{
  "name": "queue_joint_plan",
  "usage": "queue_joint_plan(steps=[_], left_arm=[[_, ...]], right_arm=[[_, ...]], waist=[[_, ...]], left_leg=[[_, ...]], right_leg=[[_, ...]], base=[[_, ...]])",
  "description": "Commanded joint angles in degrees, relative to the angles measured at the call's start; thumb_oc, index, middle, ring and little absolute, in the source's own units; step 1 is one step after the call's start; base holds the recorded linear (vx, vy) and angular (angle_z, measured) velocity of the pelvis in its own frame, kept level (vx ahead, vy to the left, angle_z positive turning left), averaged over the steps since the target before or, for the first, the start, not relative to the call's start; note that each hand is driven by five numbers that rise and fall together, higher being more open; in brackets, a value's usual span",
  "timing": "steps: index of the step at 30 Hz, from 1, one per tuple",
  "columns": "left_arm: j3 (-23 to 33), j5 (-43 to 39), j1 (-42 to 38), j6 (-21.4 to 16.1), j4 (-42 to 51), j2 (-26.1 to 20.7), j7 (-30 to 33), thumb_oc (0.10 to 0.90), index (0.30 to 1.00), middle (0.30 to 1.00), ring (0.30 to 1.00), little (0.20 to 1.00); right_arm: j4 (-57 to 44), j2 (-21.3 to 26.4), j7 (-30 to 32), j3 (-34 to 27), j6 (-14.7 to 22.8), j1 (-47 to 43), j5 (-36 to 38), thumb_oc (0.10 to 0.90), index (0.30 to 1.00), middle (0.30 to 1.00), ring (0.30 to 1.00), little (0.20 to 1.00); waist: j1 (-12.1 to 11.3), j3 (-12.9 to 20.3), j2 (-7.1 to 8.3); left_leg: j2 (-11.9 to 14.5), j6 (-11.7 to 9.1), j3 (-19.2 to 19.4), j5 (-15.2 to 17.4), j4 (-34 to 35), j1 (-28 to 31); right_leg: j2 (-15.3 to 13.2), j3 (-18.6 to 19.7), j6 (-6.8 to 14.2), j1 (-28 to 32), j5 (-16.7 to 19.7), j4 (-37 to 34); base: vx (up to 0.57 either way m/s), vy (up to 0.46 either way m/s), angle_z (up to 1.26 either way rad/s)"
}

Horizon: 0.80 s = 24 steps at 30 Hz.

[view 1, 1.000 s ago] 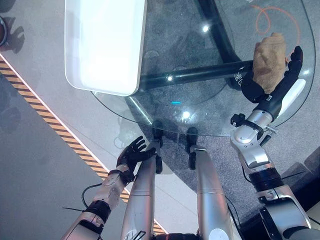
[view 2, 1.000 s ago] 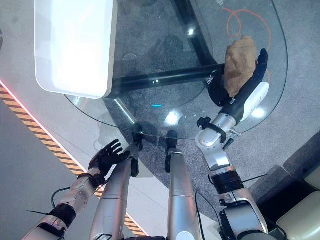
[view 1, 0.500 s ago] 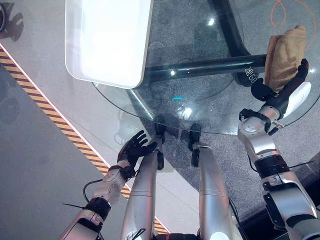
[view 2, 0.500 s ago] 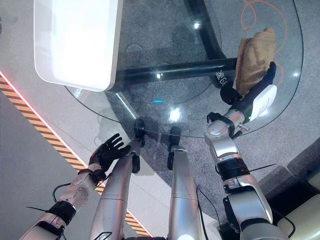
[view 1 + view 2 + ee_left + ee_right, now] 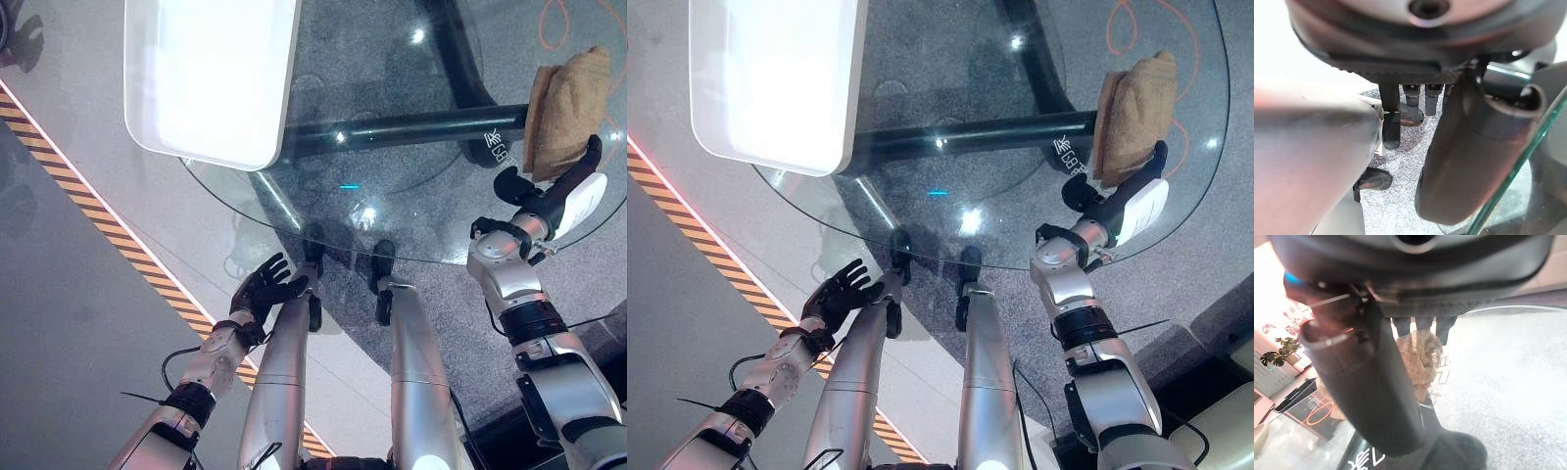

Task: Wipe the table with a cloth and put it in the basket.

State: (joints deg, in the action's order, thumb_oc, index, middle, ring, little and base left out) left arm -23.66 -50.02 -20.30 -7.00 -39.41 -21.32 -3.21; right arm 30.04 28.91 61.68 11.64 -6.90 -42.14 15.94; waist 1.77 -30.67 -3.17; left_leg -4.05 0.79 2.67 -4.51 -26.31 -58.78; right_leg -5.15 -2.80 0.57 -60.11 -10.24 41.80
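A brown cloth [image 5: 563, 108] lies bunched lengthwise near the right rim of the round glass table [image 5: 294, 211]. My right hand [image 5: 554, 191] rests at the cloth's near end, fingers straight along its edge and thumb [image 5: 509, 184] out to the side. In the right wrist view the cloth [image 5: 1418, 352] shows just past the straight fingers [image 5: 1422, 323]. The white basket [image 5: 211, 88] sits at the table's far left. My left hand [image 5: 263, 292] hangs open below the table's near edge, holding nothing.
A black frame bar [image 5: 411, 127] runs under the glass from the basket toward the cloth. An orange cord [image 5: 558, 15] loops within the table's outline, beyond the cloth. Yellow-and-black floor tape [image 5: 118, 250] runs diagonally at the left.
My right hand has drawn back along the cloth toward its near end, so more cloth now lies past the fingers. The view has shifted slightly. The left hand has stayed put.
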Motion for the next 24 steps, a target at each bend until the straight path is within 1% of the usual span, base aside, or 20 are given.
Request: queue_joint_plan(steps=[1,2,3,4,6,8,9,10,11,12,13,14,15,16,19,20,21,22,23,24], left_arm=[[-8.1,0.8,6.5,4.2,-0.4,7.2,-2.6,0.800,0.900,0.900,0.900,0.900],[-8.5,0.8,7.4,4.3,-0.4,7.3,-2.5,0.800,0.900,0.900,0.900,0.900],[-8.6,0.7,7.4,4.5,0.0,7.2,-2.0,0.800,0.900,0.900,0.900,0.900],[-8.3,0.7,6.4,4.6,0.2,7.1,-1.9,0.800,0.900,0.900,0.900,0.900],[-8.3,0.7,6.5,4.5,0.0,7.1,-2.0,0.800,0.900,0.900,0.900,0.900],[-8.1,0.9,6.9,4.3,-0.2,7.2,-2.3,0.800,0.900,0.900,0.900,0.900],[-8.5,0.9,8.0,4.3,-0.2,7.2,-2.4,0.800,0.900,0.900,0.900,0.900],[-8.5,0.9,8.1,4.4,-0.1,7.1,-2.4,0.800,0.900,0.900,0.900,0.900],[-8.1,0.9,7.2,4.5,0.1,7.0,-2.3,0.800,0.900,0.900,0.900,0.900],[-8.2,1.0,7.2,4.5,0.1,7.1,-2.2,0.800,0.900,0.900,0.900,0.900],[-8.5,1.1,8.1,4.6,0.1,7.2,-2.2,0.800,0.900,0.900,0.900,0.900],[-8.1,1.1,7.3,4.6,0.3,7.0,-2.2,0.800,0.900,0.900,0.900,0.900],[-8.6,1.0,8.3,4.5,0.3,7.0,-2.2,0.800,0.900,0.900,0.900,0.900],[-8.3,0.9,7.4,4.5,0.4,7.0,-2.1,0.800,0.900,0.900,0.900,0.900],[-8.5,0.9,8.2,4.6,0.1,7.0,-2.2,0.800,0.900,0.900,0.900,0.900],[-8.0,0.9,7.1,4.7,0.1,6.9,-2.2,0.800,0.900,0.900,0.900,0.900],[-8.0,0.9,7.0,4.8,0.1,7.0,-2.1,0.800,0.900,0.900,0.900,0.900],[-8.1,0.9,7.0,4.7,0.1,7.0,-2.1,0.800,0.900,0.900,0.900,0.900],[-8.1,0.8,7.0,4.7,0.1,7.1,-2.0,0.800,0.900,0.900,0.900,0.900],[-8.0,0.9,7.0,4.6,0.1,7.1,-2.0,0.800,0.900,0.900,0.900,0.900]], right_arm=[[-3.5,4.9,3.7,-0.4,1.8,-0.2,0.3,0.800,0.900,0.900,0.900,0.900],[-3.4,4.7,3.6,-0.2,1.9,0.7,0.2,0.800,0.900,0.900,0.900,0.900],[-3.7,4.8,2.9,-0.1,2.0,0.6,-0.2,0.660,0.780,0.780,0.780,0.760],[-3.8,4.9,2.8,-0.2,2.0,-0.3,-0.3,0.630,0.754,0.754,0.754,0.730],[-4.2,4.9,2.9,-0.1,2.1,-0.6,-0.5,0.800,0.900,0.900,0.900,0.900],[-5.0,5.1,3.3,-0.2,2.4,-0.7,-0.8,0.800,0.900,0.900,0.900,0.900],[-5.5,5.0,3.6,-0.3,2.5,0.1,-0.9,0.800,0.900,0.900,0.900,0.900],[-5.9,5.3,3.4,-0.5,2.8,0.1,-0.9,0.800,0.900,0.900,0.900,0.900],[-6.2,5.5,3.4,-0.8,3.1,-0.7,-0.9,0.800,0.900,0.900,0.900,0.900],[-6.5,5.6,3.5,-0.9,3.1,-0.9,-0.9,0.800,0.900,0.900,0.900,0.900],[-6.6,5.4,3.5,-0.8,3.2,-0.1,-0.9,0.800,0.900,0.900,0.900,0.900],[-7.2,5.8,3.6,-1.2,3.1,-1.2,-0.9,0.800,0.900,0.900,0.900,0.900],[-7.4,5.8,3.6,-1.2,3.0,-0.6,-0.8,0.800,0.900,0.900,0.900,0.900],[-7.6,6.0,3.6,-1.4,2.9,-1.6,-0.8,0.800,0.900,0.900,0.900,0.900],[-7.4,6.0,3.2,-1.4,3.2,-1.0,-0.2,0.800,0.900,0.900,0.900,0.900],[-7.4,6.3,3.1,-1.7,3.1,-2.0,0.1,0.800,0.900,0.900,0.900,0.900],[-7.4,6.2,2.9,-1.7,2.7,-2.2,0.5,0.720,0.832,0.832,0.832,0.820],[-7.3,6.2,2.8,-1.7,2.5,-2.2,0.8,0.536,0.674,0.674,0.674,0.636],[-7.2,6.1,2.7,-1.7,2.4,-2.2,1.0,0.391,0.549,0.549,0.549,0.491],[-7.1,6.1,2.5,-1.6,2.2,-2.1,1.2,0.100,0.300,0.300,0.300,0.200]], waist=[[-0.2,0.9,-2.34],[-0.3,0.9,-2.44],[-0.3,0.9,-2.49],[-0.2,0.9,-2.40],[-0.2,0.9,-2.39],[-0.2,0.9,-2.37],[-0.3,0.9,-2.47],[-0.3,0.9,-2.45],[-0.2,0.9,-2.33],[-0.2,0.9,-2.30],[-0.3,0.9,-2.37],[-0.3,0.9,-2.24],[-0.4,0.9,-2.31],[-0.3,0.9,-2.21],[-0.4,0.9,-2.14],[-0.3,0.9,-2.02],[-0.3,0.9,-2.00],[-0.3,0.9,-2.00],[-0.3,0.9,-2.01],[-0.3,0.9,-2.02]], left_leg=[[-2.3,2.7,1.5,10.6,-9.1,-0.9],[-2.3,2.5,1.1,12.3,-9.5,0.8],[-2.3,2.5,1.1,12.4,-9.6,0.6],[-2.3,2.7,1.5,10.6,-9.2,-1.2],[-2.3,2.7,1.5,10.6,-9.0,-1.1],[-2.3,2.7,1.5,10.6,-8.9,-0.9],[-2.2,2.5,1.1,12.4,-9.3,1.0],[-2.2,2.5,1.1,12.4,-9.4,1.0],[-2.2,2.7,1.5,10.7,-9.0,-0.8],[-2.2,2.7,1.5,10.7,-9.0,-0.9],[-2.2,2.5,1.1,12.5,-9.4,1.0],[-2.2,2.7,1.5,10.8,-9.0,-0.8],[-2.1,2.5,1.1,12.6,-9.4,1.0],[-2.2,2.8,1.5,10.9,-9.0,-0.8],[-2.1,2.6,1.1,12.7,-9.5,1.0],[-2.1,2.8,1.5,11.0,-9.1,-0.8],[-2.1,2.7,1.4,11.0,-9.1,-0.8],[-2.1,2.7,1.5,10.9,-9.1,-0.9],[-2.1,2.7,1.5,10.9,-9.1,-0.9],[-2.1,2.8,1.4,10.9,-9.0,-0.9]], right_leg=[[4.8,-0.4,0.0,0.0,10.8,-10.6],[5.0,-0.2,0.3,1.5,9.2,-9.9],[4.9,-0.3,0.3,1.3,9.2,-9.8],[4.7,-0.4,0.0,-0.3,10.9,-10.5],[4.7,-0.5,-0.1,-0.2,10.8,-10.6],[4.8,-0.5,-0.1,-0.1,10.7,-10.7],[5.0,-0.4,0.2,1.6,8.9,-10.0],[5.0,-0.4,0.3,1.7,8.9,-10.0],[4.8,-0.5,0.0,0.1,10.6,-10.7],[4.8,-0.6,0.0,0.0,10.6,-10.6],[5.0,-0.4,0.3,1.6,9.0,-9.8],[4.8,-0.6,0.0,-0.1,10.6,-10.5],[5.0,-0.4,0.3,1.6,8.8,-9.8],[4.8,-0.6,0.0,0.0,10.5,-10.4],[5.1,-0.5,0.3,1.6,8.7,-9.6],[4.8,-0.7,0.0,0.0,10.4,-10.4],[4.8,-0.7,0.0,0.0,10.4,-10.4],[4.8,-0.7,0.0,-0.1,10.4,-10.4],[4.9,-0.7,0.0,-0.1,10.4,-10.4],[4.9,-0.7,-0.1,-0.1,10.4,-10.5]], base=[[0.06,-0.005,-0.01],[0.06,-0.005,0.00],[0.00,0.000,0.00],[-0.05,-0.009,0.00],[-0.03,-0.003,0.00],[0.03,0.003,-0.01],[0.06,0.006,-0.01],[0.00,0.000,0.00],[-0.04,-0.005,0.01],[0.00,0.000,0.00],[0.00,0.000,0.00],[0.06,0.002,0.01],[-0.04,-0.006,0.00],[0.00,0.000,0.00],[0.02,0.001,0.00],[-0.05,-0.005,-0.01],[-0.05,-0.004,-0.02],[0.01,0.002,-0.03],[0.00,0.000,0.00],[0.00,0.000,0.00]])
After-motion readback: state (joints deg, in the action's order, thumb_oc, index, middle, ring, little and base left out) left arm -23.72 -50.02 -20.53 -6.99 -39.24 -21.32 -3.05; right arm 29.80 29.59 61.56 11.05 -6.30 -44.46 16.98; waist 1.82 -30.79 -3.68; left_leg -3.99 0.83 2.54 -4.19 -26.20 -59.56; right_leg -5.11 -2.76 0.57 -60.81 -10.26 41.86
